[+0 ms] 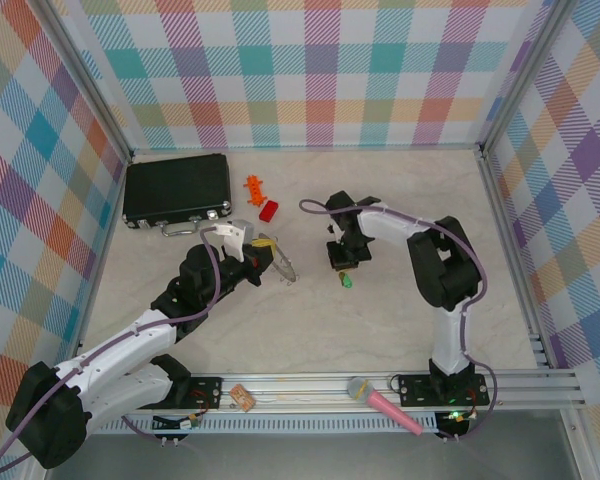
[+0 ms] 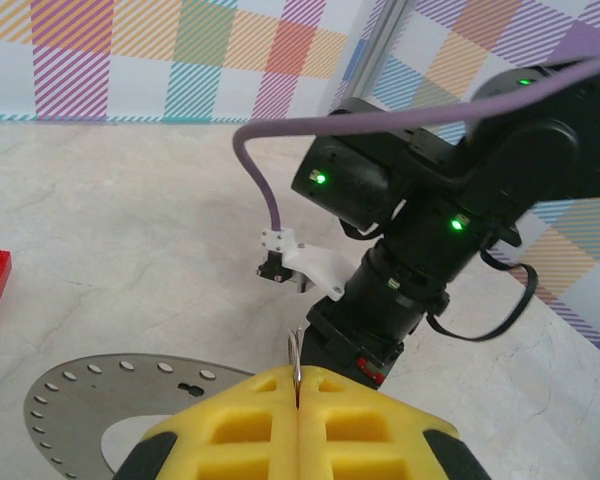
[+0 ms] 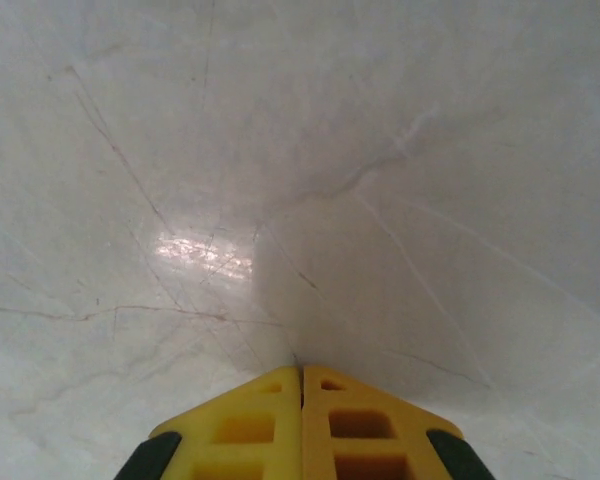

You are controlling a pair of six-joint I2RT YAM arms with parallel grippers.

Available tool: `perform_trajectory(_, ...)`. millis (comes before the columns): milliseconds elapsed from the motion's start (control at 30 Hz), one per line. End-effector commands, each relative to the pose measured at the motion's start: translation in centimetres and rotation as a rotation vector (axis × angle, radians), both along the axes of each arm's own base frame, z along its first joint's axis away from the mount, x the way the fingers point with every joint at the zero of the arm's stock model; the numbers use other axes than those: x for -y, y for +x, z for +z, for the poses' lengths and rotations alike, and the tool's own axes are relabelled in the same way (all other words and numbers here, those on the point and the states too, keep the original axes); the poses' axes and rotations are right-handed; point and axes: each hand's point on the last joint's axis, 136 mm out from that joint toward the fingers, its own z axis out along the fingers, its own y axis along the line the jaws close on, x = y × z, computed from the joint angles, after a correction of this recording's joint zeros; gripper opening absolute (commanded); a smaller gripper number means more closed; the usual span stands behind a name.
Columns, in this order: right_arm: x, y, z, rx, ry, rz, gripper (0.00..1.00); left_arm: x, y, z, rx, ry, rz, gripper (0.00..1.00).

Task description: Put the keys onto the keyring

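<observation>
Green key [image 1: 348,281] flat on the counter [image 1: 400,200], about centre, just near of the right tool [image 1: 342,262] and not touching it. Keyring [image 1: 283,268] left of the key, held up in the left tool [image 1: 263,243]. From the left wrist, keyring [image 2: 90,400] held tilted in the air, a perforated grey band with a hollow middle, low and left of the pads.

Left tool [image 2: 297,385]: pressed together, with a thin wire loop [image 2: 294,352] poking up out of the seam, apparently pinched. Cannot tell whether it belongs to the keyring. Right tool [image 3: 302,375]: pressed together on nothing, aimed at bare counter.

Handling, by judgement:
- **Key:** likely very light and stiff, and tiny against the pads, so easy to flick away or lose in a sloppy pinch.
  - Best taken by the green plastic head, across its flat faces, with the silver blade left free.
  - Threading hole too small to make out from above.
  - Smooth marble-look counter, so expect sliding at any nudge.
- **Keyring:** probably light, rigid, thin-edged and slick, so awkward to lift off a flat surface.
  - Better gripped across the band at the rim, away from wherever the key goes on.
- **Both:** no fragility expected. Main risk is slipping or twisting between the yellow pads.

Unrelated, farther left: red block [image 1: 269,210], orange toy piece [image 1: 253,186], black case [image 1: 176,190].
</observation>
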Motion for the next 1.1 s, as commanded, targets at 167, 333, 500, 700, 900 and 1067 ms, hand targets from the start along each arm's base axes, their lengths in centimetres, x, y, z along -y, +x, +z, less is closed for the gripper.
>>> perform_trajectory(167,-1.0,2.2,0.4,0.261,0.068,-0.094,0.00,0.5,-0.3,1.3,0.036,-0.034,-0.022,0.00)
perform_trajectory(333,-1.0,2.6,0.9,0.377,0.108,-0.124,0.00,0.4,-0.2,1.2,0.037,-0.029,-0.017,0.00)
perform_trajectory(500,-1.0,2.4,1.2,0.452,0.145,-0.145,0.00,0.3,-0.3,1.3,0.037,-0.030,-0.016,0.00)
perform_trajectory(700,-0.7,2.2,1.6,0.551,0.191,-0.176,0.00,0.3,-0.1,1.1,0.036,-0.026,-0.010,0.00)
perform_trajectory(900,-1.1,2.3,1.6,0.641,0.236,-0.191,0.00,0.3,-0.1,1.0,0.034,-0.024,-0.009,0.00)
perform_trajectory(1067,-1.4,2.3,1.0,0.705,0.248,-0.203,0.00,0.3,-0.1,1.1,0.035,-0.023,-0.009,0.00)
